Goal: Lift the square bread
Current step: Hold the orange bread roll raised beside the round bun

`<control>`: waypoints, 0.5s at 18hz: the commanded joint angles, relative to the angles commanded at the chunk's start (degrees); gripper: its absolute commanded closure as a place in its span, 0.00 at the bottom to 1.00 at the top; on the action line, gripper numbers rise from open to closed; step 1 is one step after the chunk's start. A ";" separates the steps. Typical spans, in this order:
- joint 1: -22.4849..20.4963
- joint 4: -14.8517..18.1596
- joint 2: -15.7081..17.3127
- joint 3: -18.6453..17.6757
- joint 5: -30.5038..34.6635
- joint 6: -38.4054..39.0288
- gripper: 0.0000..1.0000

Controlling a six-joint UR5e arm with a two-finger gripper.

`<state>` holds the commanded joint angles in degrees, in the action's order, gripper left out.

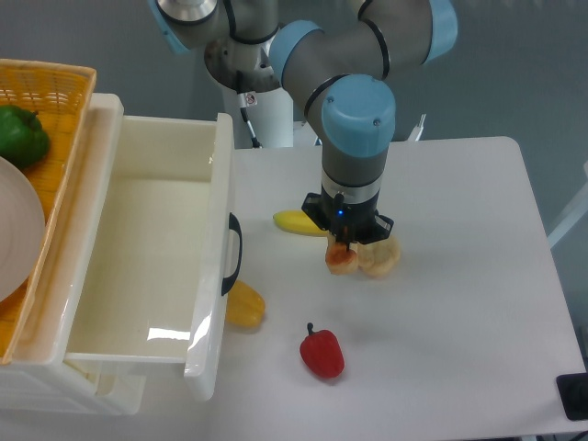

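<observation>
Claw (344, 248) grips the square bread (341, 259); no readable writing.

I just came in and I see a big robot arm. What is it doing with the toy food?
The robot arm's gripper holds the square bread in its jaws, above the white table. A pale bun sits right beside it, with a red pepper nearer the front.

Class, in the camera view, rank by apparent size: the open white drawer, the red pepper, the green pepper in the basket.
1. White drawer, by far largest.
2. and 3. Green pepper and red pepper look alike; the green one is partly cut off, so no firm ranking.
</observation>
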<state>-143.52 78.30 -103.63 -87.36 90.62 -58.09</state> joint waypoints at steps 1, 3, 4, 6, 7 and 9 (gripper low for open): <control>0.00 0.62 0.01 0.00 -0.26 0.00 0.94; 0.09 0.80 0.09 0.00 -0.35 0.00 0.94; 0.17 0.71 0.09 0.00 -0.35 0.00 0.94; 0.26 0.71 0.09 -0.09 -0.44 0.00 0.94; 0.26 0.80 0.09 -0.17 -0.44 0.00 0.94; 0.17 0.80 0.09 -0.53 -0.71 0.00 0.94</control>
<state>-143.35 79.10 -103.54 -87.89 89.91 -58.10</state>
